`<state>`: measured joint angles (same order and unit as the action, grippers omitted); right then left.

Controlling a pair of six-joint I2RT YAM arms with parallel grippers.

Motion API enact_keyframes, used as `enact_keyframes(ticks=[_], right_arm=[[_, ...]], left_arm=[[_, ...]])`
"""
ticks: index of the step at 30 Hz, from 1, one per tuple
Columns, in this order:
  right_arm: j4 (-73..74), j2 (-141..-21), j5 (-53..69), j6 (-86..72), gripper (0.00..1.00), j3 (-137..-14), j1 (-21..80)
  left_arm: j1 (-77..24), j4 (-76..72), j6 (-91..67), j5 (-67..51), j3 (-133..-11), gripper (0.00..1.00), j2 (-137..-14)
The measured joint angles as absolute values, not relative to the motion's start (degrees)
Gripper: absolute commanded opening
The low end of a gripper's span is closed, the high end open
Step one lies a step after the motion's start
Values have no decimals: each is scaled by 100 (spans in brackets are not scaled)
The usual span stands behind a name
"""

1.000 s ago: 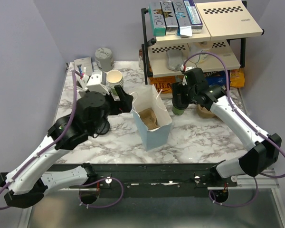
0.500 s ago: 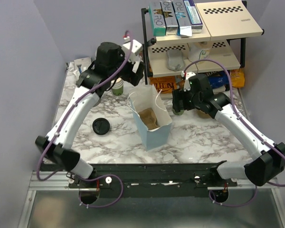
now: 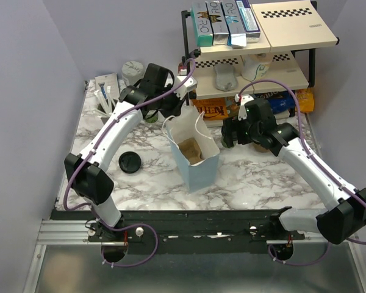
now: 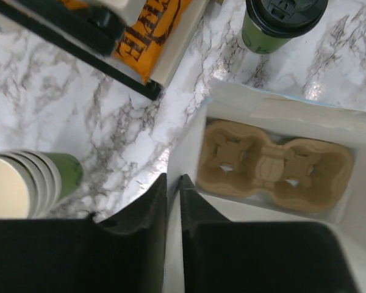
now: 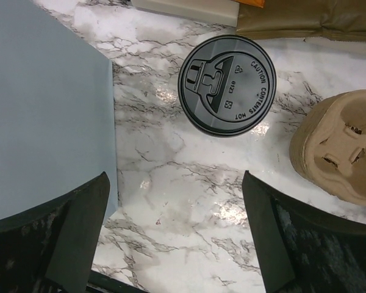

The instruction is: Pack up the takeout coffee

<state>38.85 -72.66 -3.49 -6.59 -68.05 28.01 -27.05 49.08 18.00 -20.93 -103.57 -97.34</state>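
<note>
Right wrist view: takeout coffee (image 5: 227, 77) upright at 1 o'clock of the spread right gripper (image 5: 175, 183), the nearer arm; left gripper (image 4: 174, 178) pinches paper bag (image 4: 274, 108) rim.

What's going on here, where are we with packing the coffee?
The left end effector is pinching one wall of the paper bag at its rim, apparently to steady it. A cardboard cup carrier lies in the bag with both slots empty. The right end effector hangs wide open close to the takeout coffee, which stands lidded on the table beside the bag. The cup is not gripped or packed yet.
</note>
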Motion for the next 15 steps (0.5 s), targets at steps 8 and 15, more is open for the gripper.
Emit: enact_keyframes(ticks=[8,15], right_arm=[[3653,-7446,-303,-530,97,-6871,2801],[3610,-8418,-303,-565,92,-7476,2801]], left_arm=[[-2707,4381,895,-1409,-8952,8,-8705],[-2707,4206,338,-823,-8084,15,-7443]])
